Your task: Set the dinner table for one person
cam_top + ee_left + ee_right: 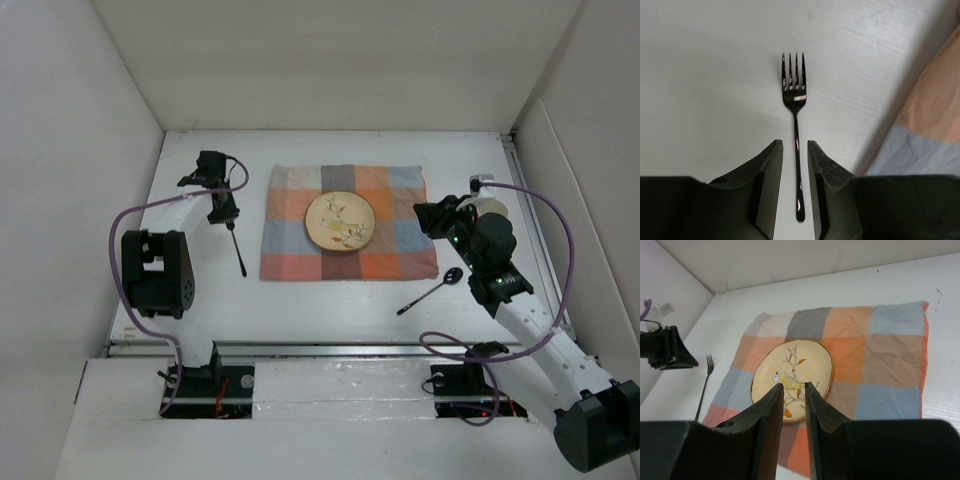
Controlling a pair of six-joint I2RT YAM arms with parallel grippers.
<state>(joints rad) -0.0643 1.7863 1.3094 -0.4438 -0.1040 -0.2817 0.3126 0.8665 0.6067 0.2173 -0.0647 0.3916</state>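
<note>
1. Top view: the checked placemat [290, 255] lies on the white bench [330, 315], closer to the far edge than to the near one and about midway between the left and right edges. A plate [340, 221] sits in its middle. A dark fork [238, 252] lies on the bare bench on the left-edge side, just beside the placemat and not touching it. The left gripper [226, 212] stands over one end of the fork. A spoon [431, 290] lies slanted nearer the right edge, off the placemat's near right corner. The right gripper [430, 217] is at the placemat's right border.

2. Left wrist view: the fork [796, 100] lies flat, tines away from the camera. Its handle shows between the jaws. The jaws are apart, with a thin gap on each side of the handle, so nothing is clamped.

3. Right wrist view: the jaws of the right gripper [794, 386] are a little apart and hold nothing. The plate [805, 357] shows beyond them.

4. Judgement: the step in hand is the fork, and it has yet to be gripped and set straight, left of the plate. Next, the left arm should go down and close its jaws on the handle. After that the spoon asks for a grasp by the right arm, to be laid straight beside the placemat on the right-edge side.
</note>
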